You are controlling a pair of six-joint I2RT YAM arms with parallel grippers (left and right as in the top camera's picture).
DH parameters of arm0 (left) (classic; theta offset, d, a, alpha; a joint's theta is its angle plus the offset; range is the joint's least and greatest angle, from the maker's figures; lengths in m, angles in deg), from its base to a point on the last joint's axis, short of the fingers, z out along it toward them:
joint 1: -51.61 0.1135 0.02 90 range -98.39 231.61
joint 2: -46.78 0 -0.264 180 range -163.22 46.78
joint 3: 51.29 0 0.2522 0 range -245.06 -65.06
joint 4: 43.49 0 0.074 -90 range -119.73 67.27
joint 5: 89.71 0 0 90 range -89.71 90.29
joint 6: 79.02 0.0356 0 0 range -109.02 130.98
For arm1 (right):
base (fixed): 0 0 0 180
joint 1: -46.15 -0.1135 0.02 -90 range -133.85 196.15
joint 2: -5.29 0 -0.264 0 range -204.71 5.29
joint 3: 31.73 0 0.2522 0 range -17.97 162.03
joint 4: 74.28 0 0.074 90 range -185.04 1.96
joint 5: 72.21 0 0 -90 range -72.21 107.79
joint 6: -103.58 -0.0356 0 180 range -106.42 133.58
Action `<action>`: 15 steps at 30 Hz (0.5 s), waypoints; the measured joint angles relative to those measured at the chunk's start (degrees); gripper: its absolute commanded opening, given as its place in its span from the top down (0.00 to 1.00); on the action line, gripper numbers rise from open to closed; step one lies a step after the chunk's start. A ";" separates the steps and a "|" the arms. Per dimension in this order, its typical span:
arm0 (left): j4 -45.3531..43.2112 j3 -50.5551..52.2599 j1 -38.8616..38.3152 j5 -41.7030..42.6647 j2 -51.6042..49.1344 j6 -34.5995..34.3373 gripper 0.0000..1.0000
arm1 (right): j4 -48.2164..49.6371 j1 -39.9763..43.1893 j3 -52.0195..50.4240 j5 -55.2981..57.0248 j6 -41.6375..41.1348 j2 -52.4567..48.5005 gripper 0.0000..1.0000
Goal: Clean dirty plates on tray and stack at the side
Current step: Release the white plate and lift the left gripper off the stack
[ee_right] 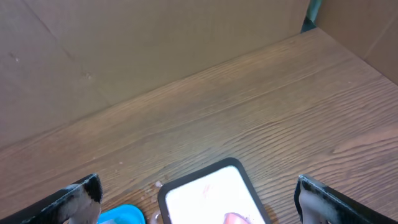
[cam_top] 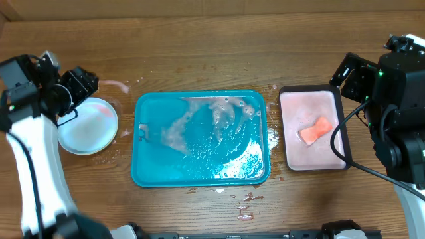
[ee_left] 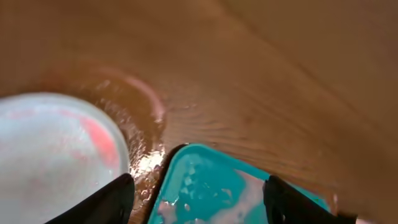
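Left gripper (ee_left: pixel 198 202), farther from the lens, is hovering with jaws apart and empty over the far right edge of the plates (cam_top: pixel 87 125). These are resting on the wet table (cam_top: pixel 199 40) just left of the tray (cam_top: pixel 199 174), which I am reading as stacking clear of the foamy wash surface; only the top plate is showing, pale with a pink smear. Right gripper (ee_right: pixel 199 205) is hanging wide apart and empty above the far end of the pink tray (cam_top: pixel 287 133), near the sponge (cam_top: pixel 315 131), the left wrist tipping steeply downward and the right more shallowly.
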 measured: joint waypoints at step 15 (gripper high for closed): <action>16.24 -0.13 -12.85 -7.82 29.29 15.17 0.00 | 0.02 0.00 0.00 0.00 -0.02 0.00 0.00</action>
